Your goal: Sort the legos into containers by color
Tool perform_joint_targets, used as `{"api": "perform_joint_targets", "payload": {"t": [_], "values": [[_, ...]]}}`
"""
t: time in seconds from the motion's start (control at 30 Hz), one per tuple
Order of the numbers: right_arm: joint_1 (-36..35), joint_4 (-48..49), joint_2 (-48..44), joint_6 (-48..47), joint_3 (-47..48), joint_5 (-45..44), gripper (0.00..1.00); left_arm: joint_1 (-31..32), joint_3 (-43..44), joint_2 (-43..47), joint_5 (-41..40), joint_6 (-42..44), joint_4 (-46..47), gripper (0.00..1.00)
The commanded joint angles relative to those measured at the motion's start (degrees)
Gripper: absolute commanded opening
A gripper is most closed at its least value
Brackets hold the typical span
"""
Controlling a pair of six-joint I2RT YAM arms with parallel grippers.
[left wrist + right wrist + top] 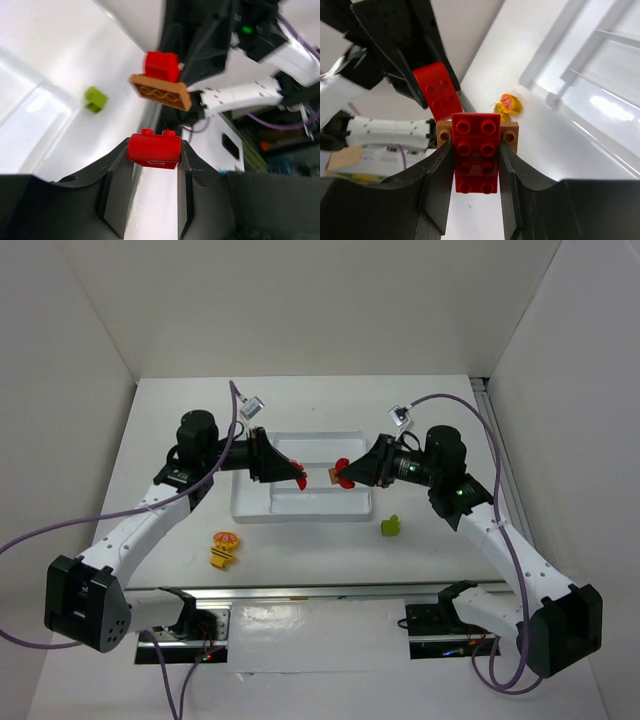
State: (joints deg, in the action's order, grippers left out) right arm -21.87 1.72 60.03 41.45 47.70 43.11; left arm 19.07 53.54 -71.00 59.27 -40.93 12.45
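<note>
Over the white counter, both arms meet above the tray, so I judge I am mid-sort on the red pieces. My left gripper is closed narrow on a small red brick. My right gripper pinches a long red brick seated on a brownish-orange plate, facing the left one, near but apart. Next I would need to split that stack, then lower each colour into its own compartment. A lime green lego and a yellow-orange lego lie on the counter outside the tray
</note>
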Motion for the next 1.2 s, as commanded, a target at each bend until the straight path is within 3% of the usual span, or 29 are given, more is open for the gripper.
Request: {"api": "perform_joint_targets", "payload": {"t": [0.0, 0.13, 0.27, 0.43, 0.53, 0.87, 0.97, 1.0, 1.03, 1.07, 1.13, 1.17], "values": [[0.3, -5.1, -1.1, -3.0, 4.1, -6.1, 0.02, -2.5, 2.3, 0.5, -6.1, 5.1, -10.3, 0.0], [0.3, -17.3, -0.4, -5.9, 9.3, -20.0, 0.02, -3.2, 16.8, -12.5, -26.6, 9.3, -31.9, 0.0], [0.3, -23.8, -0.4, -6.5, 11.1, -31.2, 0.02, 0.3, 26.9, -24.1, -42.1, 8.6, -37.8, 0.0], [0.9, -27.2, -2.6, -6.5, 11.1, -34.4, 0.02, 0.8, 38.2, -38.8, -47.4, 7.3, -41.9, 0.0], [0.9, -29.7, -3.9, -7.0, 11.1, -35.0, 0.02, 1.3, 42.3, -42.5, -51.9, 7.3, -42.2, 0.0], [0.9, -31.1, -4.0, -8.1, 10.0, -36.1, 0.02, 1.8, 52.2, -54.3, -54.4, 5.7, -42.7, 0.0], [0.9, -31.1, -3.3, -8.1, 10.0, -34.8, 0.02, 1.8, 53.9, -55.5, -55.0, 5.7, -43.2, 0.25], [0.9, -31.1, -3.3, -8.1, 10.0, -34.8, 0.02, 1.8, 53.9, -55.5, -55.0, 5.7, -43.2, 0.39], [0.9, -30.5, -3.3, -8.1, 10.0, -34.8, 0.02, 1.8, 54.5, -55.5, -55.0, 6.2, -44.1, 0.66], [0.9, -30.5, -3.3, -8.1, 9.5, -34.8, 0.02, 2.4, 54.5, -55.5, -55.0, 6.2, -44.1, 0.68], [0.9, -30.5, -2.7, -8.7, 9.5, -34.8, 0.02, 3.2, 52.9, -53.9, -56.2, 7.3, -44.1, 0.88], [0.9, -30.5, -2.7, -8.7, 9.5, -34.8, 0.02, 3.2, 52.9, -52.5, -56.2, 7.4, -44.1, 0.92]]}}
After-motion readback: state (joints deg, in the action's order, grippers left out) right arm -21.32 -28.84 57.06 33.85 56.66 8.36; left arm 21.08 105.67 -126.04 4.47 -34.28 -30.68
